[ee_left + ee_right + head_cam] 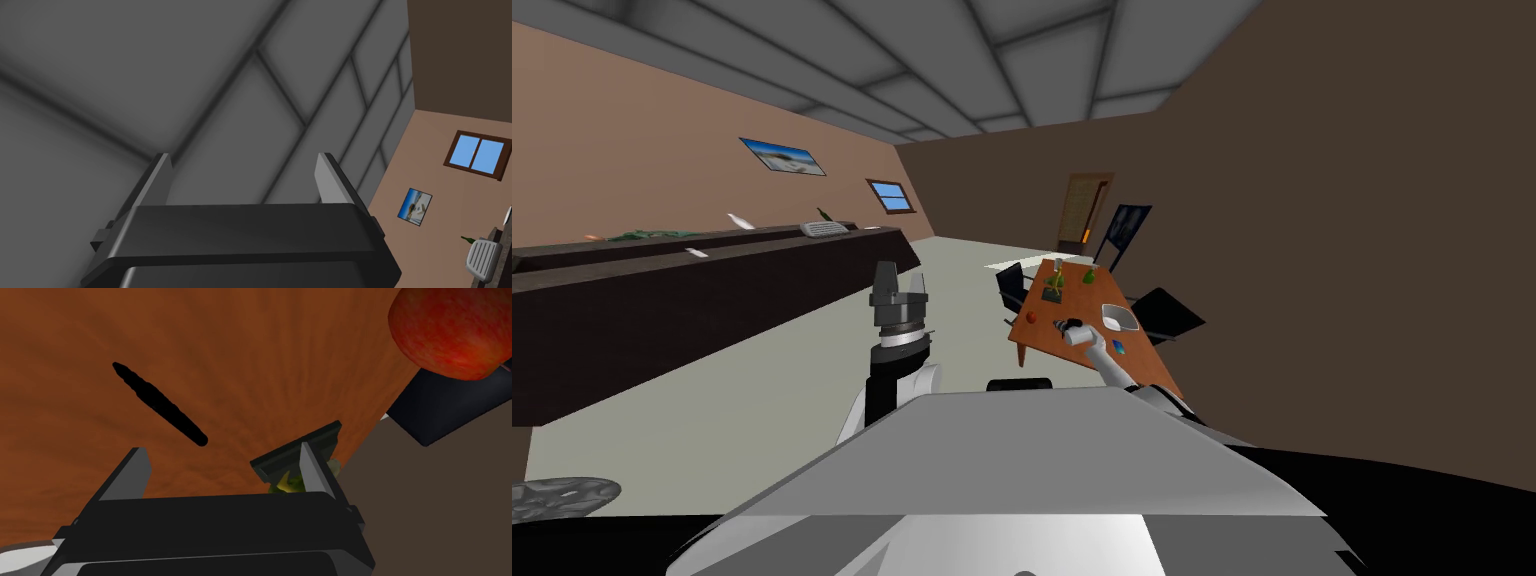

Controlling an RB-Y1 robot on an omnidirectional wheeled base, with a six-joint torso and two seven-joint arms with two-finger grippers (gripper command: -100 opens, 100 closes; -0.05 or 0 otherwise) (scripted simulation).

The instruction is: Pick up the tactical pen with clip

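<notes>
Landmark: the orange-brown table (1072, 300), which we place everything else against.
Tactical pen: the black tactical pen (159, 404) lies flat on the bare table top (250, 363). It is a slim dark stick lying on a slant to our right hand's fingers. We cannot make out its clip.
Right gripper: our right gripper (221, 453) hangs over the table with its fingers spread wide and nothing between them. The pen lies just past the fingertips and is not touching either one. In the head view the gripper (1062, 326) sits over the middle of the table, on the near half.
Left gripper: our left gripper (900, 278) is held up well apart from the table, with bare floor between the two. Its fingers point upward, stand wide apart (242, 160) and hold nothing.
Apple: a red apple (450, 333) rests on the table close to one edge, well apart from the pen.
Dark-based thing: a green-yellow thing on a dark base (295, 458) stands on the table, partly behind one of our right fingers.
Bowl: a white bowl (1119, 320) sits on the table near the edge away from the apple.
Chairs: a dark chair (1167, 315) stands just beside the table on the bowl's side, and another (1012, 282) on the opposite side.
</notes>
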